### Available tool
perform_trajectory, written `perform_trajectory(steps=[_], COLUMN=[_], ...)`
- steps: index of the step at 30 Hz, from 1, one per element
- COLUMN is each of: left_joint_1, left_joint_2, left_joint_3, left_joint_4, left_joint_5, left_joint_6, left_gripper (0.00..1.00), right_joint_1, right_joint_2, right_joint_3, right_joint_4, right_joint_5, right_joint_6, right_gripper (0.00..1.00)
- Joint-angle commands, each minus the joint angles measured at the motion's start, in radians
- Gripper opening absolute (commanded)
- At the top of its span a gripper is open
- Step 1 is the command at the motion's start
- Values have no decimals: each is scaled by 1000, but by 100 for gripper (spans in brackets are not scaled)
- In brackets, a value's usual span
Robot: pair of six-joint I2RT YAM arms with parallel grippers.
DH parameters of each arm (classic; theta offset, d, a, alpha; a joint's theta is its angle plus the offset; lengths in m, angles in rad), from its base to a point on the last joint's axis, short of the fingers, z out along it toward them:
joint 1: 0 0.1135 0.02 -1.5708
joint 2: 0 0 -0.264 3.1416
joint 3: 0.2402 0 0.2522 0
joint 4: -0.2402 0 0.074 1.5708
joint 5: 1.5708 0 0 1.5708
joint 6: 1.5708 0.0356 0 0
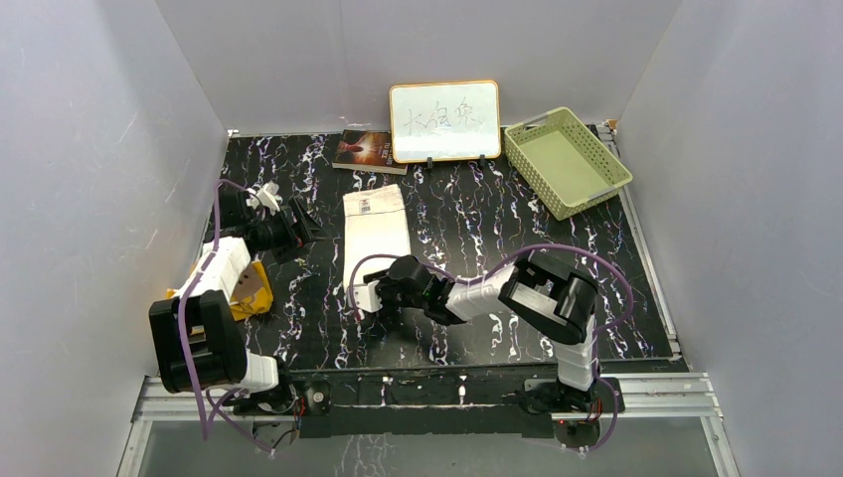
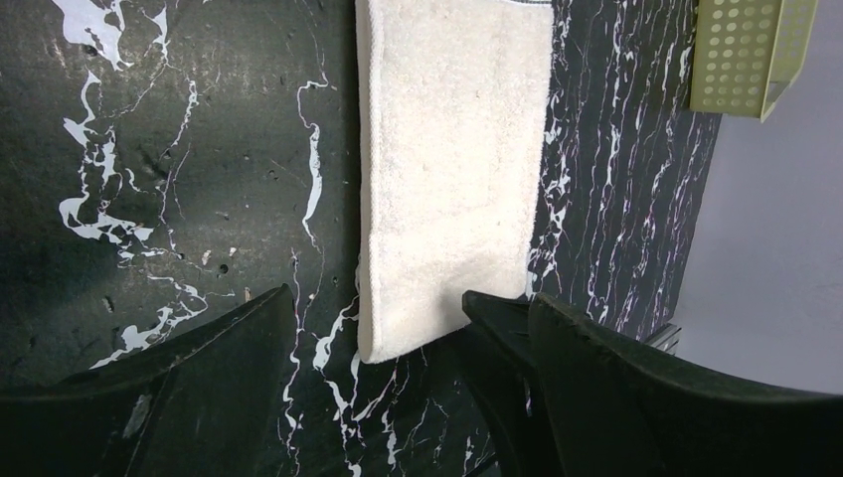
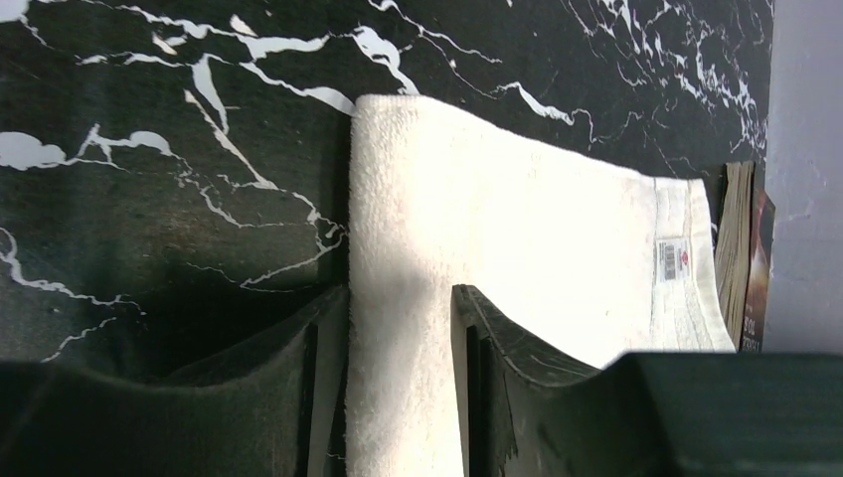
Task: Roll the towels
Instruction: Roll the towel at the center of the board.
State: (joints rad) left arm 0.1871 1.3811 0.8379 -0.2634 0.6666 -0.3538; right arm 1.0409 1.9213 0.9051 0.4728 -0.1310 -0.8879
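Observation:
The cream-white towel [image 1: 376, 234] lies flat and long on the black marbled table; it also shows in the left wrist view [image 2: 452, 169] and the right wrist view [image 3: 517, 229]. My right gripper [image 1: 359, 297] is at its near end. Its jaws [image 3: 400, 290] are partly open and straddle that end, one finger on the table, the other on the cloth. My left gripper [image 1: 308, 231] is open and empty, just left of the towel [image 2: 376, 294]. The orange-yellow towel [image 1: 251, 290] lies crumpled at the left, partly under my left arm.
A white board with an orange frame [image 1: 444, 120] and a dark book [image 1: 365, 150] stand at the back. A green perforated basket [image 1: 565, 159] sits at the back right and shows in the left wrist view [image 2: 751, 50]. Grey walls enclose the table.

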Motion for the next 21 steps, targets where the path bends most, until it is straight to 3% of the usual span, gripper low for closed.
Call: perform_trajectory(steps=[1,8,13,16,21], left_joint_1=[5,5,5,5,5], left_joint_2=[12,21,26,21,9], left_joint_3=[17,16,12,10,-16], left_joint_4=[-28,-30,-32,-38,-22], left_joint_5=[21,22,23,15,31], left_joint_6=[13,17,22,25,25], left_gripper=[85,85,85,85,85], right_joint_1=[-14,-29,-34,-36,-47], right_joint_2=[8,-5,-3,-22,-69], right_joint_3=[-23,-49,-43,-2,127], right_joint_4=[-21,-35,-51,-148,-444], right_joint_5=[38,30,22,-1,-172], right_joint_6=[35,37,46,78,227], right_gripper=[41,38,21,1,0])
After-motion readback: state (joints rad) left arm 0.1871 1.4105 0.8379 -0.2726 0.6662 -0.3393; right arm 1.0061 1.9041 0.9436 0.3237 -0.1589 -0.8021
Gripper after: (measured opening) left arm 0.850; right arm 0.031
